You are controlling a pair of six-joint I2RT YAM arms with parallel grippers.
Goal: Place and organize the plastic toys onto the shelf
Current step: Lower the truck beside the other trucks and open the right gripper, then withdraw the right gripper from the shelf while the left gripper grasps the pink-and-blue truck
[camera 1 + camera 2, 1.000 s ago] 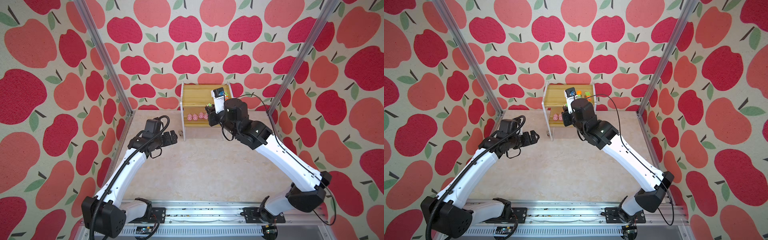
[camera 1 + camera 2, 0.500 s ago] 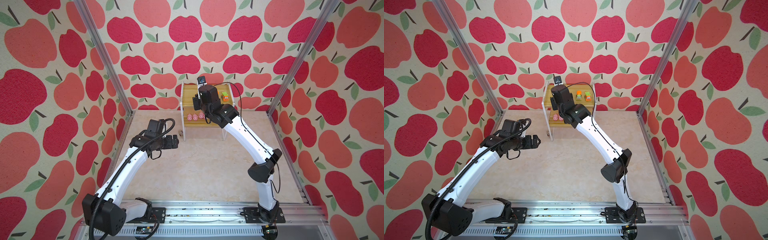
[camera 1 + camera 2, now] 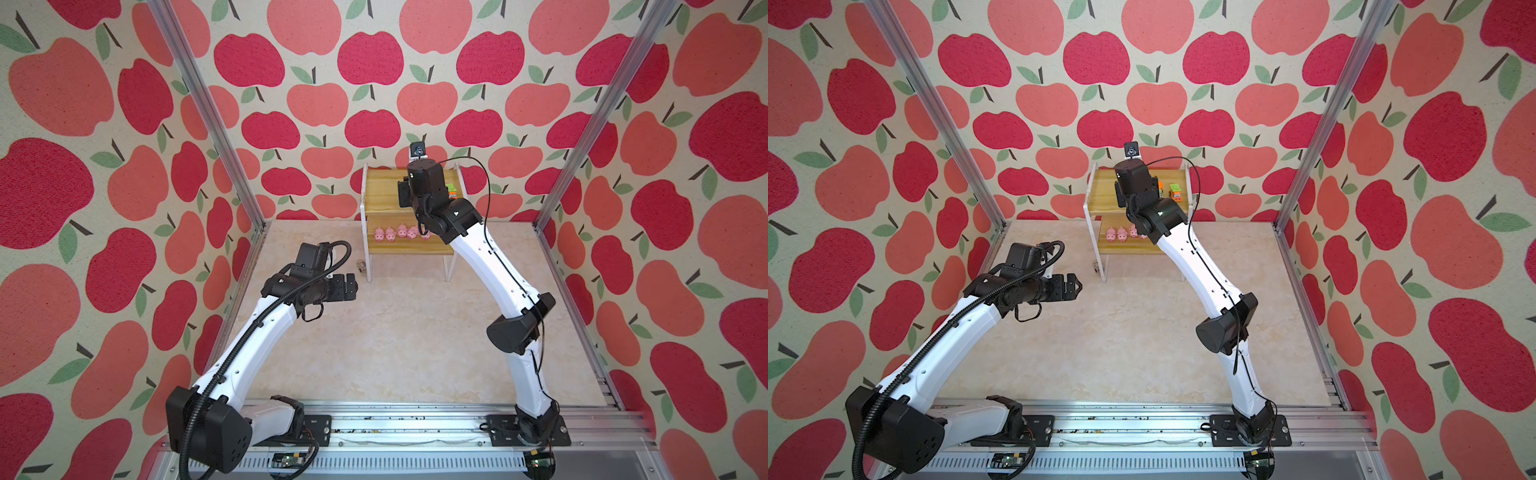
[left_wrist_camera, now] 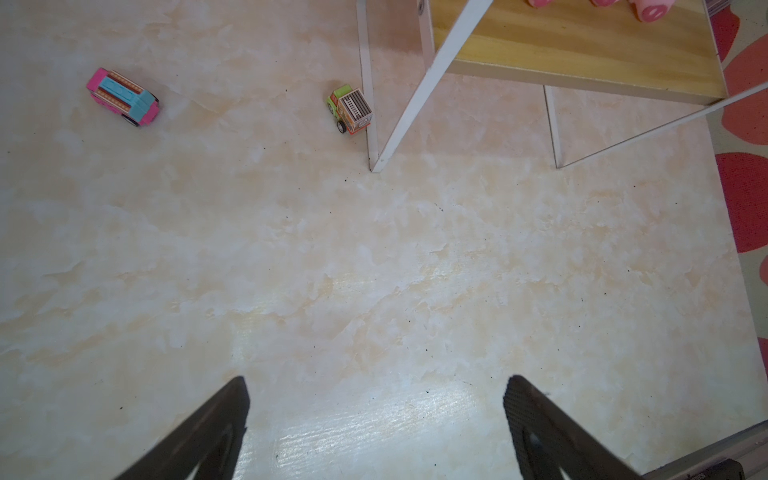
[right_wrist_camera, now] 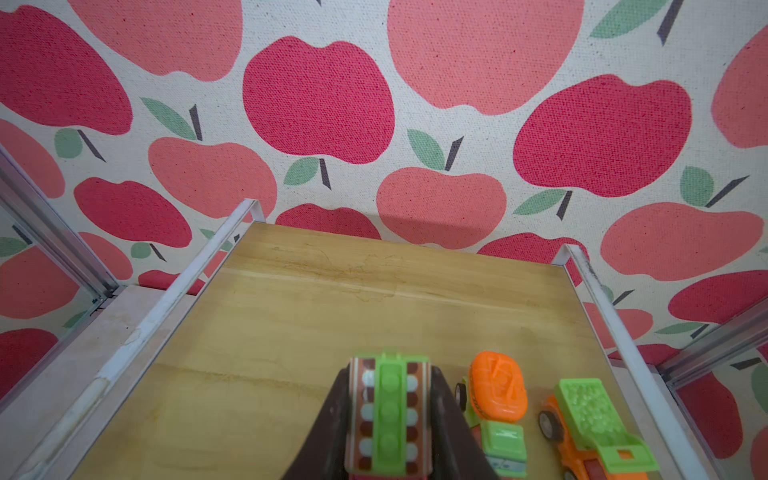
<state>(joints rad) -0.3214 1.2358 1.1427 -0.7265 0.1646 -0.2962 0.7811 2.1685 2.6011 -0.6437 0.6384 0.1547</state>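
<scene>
The shelf (image 3: 382, 187) stands at the back wall, and several pink pigs (image 3: 397, 232) line its lower board. My right gripper (image 5: 390, 374) is over the upper board (image 5: 332, 299), shut on a toy truck (image 5: 388, 415) with a green studded top. Next to it on that board sit an orange-and-green truck (image 5: 496, 390) and an orange truck with a green bed (image 5: 590, 415). My left gripper (image 4: 376, 386) hangs open over the bare floor, left of the shelf. A pink truck (image 4: 122, 97) and a small green truck (image 4: 350, 109) lie on the floor ahead of it.
The green truck rests against the shelf's white front leg (image 4: 372, 137). Metal posts (image 3: 208, 112) and apple-print walls close in the floor on three sides. The arms' base rail (image 3: 395, 428) runs along the front.
My right arm has reached farther over the shelf's upper board with the truck, and its elbow has swung inward and forward, towards the shelf. The left arm has barely shifted.
</scene>
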